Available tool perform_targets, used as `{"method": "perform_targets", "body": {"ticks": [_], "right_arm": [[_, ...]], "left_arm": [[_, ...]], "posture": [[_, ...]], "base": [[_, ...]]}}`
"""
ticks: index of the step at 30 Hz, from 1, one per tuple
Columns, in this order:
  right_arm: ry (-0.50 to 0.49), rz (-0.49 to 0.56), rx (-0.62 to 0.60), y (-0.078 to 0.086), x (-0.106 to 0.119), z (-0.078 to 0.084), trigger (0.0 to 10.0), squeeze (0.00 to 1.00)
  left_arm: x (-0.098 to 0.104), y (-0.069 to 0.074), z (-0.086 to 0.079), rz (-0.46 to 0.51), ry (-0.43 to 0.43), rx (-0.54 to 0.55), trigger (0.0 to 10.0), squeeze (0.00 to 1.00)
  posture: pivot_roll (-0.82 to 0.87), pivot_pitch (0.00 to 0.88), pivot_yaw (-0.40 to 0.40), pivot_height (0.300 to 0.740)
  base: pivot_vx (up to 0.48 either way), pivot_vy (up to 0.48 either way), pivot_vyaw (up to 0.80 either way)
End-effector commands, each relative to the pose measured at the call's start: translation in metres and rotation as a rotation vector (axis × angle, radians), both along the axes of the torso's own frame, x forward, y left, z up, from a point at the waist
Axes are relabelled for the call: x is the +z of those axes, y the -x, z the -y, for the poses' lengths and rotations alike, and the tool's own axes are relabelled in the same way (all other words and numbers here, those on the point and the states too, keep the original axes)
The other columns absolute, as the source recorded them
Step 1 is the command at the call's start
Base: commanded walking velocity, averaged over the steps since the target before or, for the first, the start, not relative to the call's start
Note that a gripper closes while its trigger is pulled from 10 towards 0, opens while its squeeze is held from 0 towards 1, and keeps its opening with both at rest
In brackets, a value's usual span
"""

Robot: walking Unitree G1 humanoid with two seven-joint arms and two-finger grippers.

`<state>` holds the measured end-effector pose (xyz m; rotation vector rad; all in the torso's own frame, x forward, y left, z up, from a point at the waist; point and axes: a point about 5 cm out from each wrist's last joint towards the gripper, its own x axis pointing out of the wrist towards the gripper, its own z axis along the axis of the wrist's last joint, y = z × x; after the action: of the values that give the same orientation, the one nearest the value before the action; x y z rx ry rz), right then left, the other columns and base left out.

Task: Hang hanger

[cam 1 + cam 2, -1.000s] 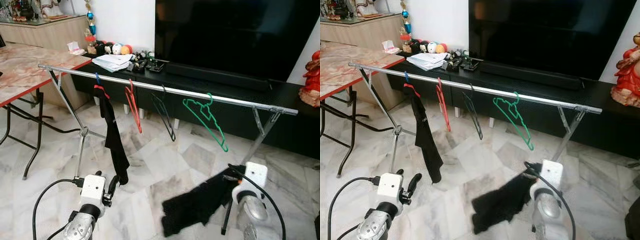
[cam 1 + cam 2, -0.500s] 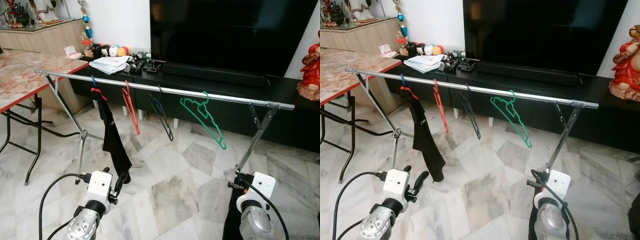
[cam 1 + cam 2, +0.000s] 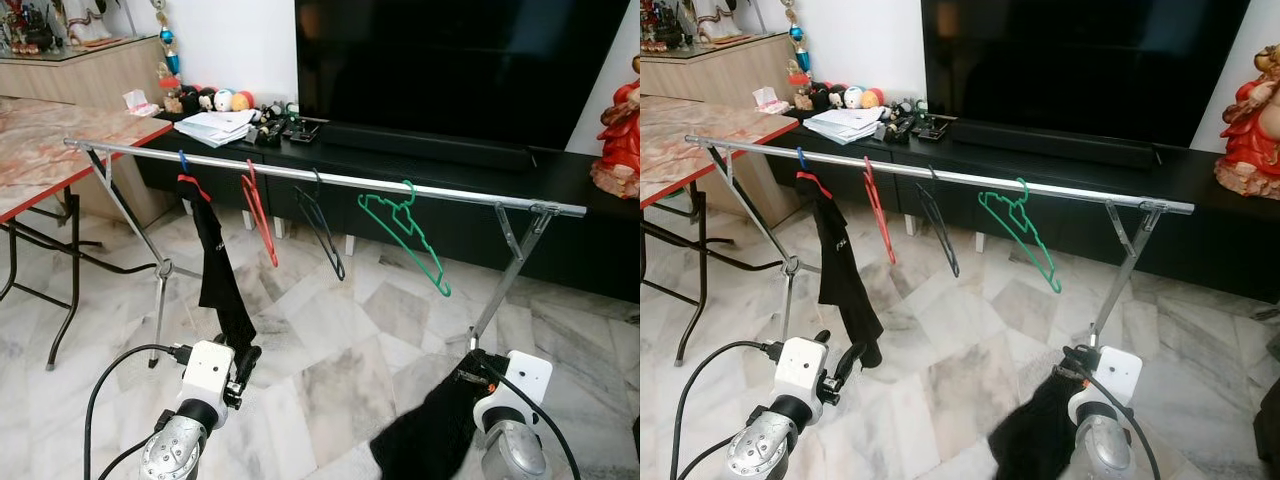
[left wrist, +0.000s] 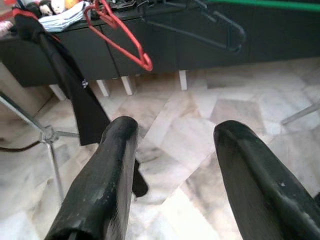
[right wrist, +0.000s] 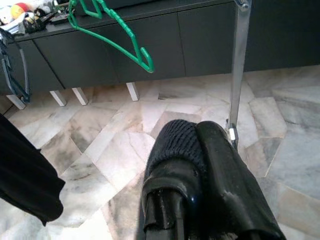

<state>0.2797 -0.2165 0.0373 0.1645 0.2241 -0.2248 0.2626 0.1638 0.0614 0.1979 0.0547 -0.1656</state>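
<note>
A silver rail (image 3: 340,181) crosses the room at waist height. On it hang a black garment (image 3: 218,275) with a red collar on a blue hanger, a bare red hanger (image 3: 259,214), a bare black hanger (image 3: 326,235) and a bare green hanger (image 3: 406,233). My right gripper (image 5: 197,131) is low, below the rail's right end, and shut on a black knitted garment (image 3: 428,440) that dangles from it to the left. Any hanger inside that garment is hidden. My left gripper (image 4: 175,165) is open and low, close to the hem of the hung garment.
A red marble folding table (image 3: 55,135) stands at the left. Behind the rail are a black TV console (image 3: 570,195) with papers (image 3: 225,124) and small toys, and a large TV (image 3: 450,60). The rack's slanted legs (image 3: 505,290) reach the marble floor. A red figurine (image 3: 620,140) stands at the right.
The black garment in my right gripper hung straight down half a second ago and now swings out to the left. My left arm has come up a little toward the hung garment.
</note>
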Motion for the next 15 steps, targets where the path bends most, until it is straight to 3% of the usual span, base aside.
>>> {"method": "perform_targets", "body": {"ticks": [1,7,15], "right_arm": [[0.000,0.046,-0.016,-0.0063,0.0100,0.0042,10.0,0.00],[0.007,0.058,-0.008,-0.0101,0.0148,0.0067,10.0,0.00],[0.009,0.047,-0.028,-0.0125,0.0128,0.0058,10.0,0.00]], "left_arm": [[0.0045,-0.0003,-0.0005,0.018,-0.033,0.002,10.0,0.00],[0.0060,-0.0023,0.0032,0.028,0.004,0.035,10.0,0.00],[0.0104,-0.0056,0.0003,0.036,0.016,0.039,10.0,0.00]], "posture": [[0.02,0.000,0.014,0.740],[0.01,0.000,-0.006,0.740],[0.02,0.000,0.033,0.740]], "base": [[0.000,0.000,0.00],[0.000,0.000,0.00],[0.000,0.000,0.00]]}}
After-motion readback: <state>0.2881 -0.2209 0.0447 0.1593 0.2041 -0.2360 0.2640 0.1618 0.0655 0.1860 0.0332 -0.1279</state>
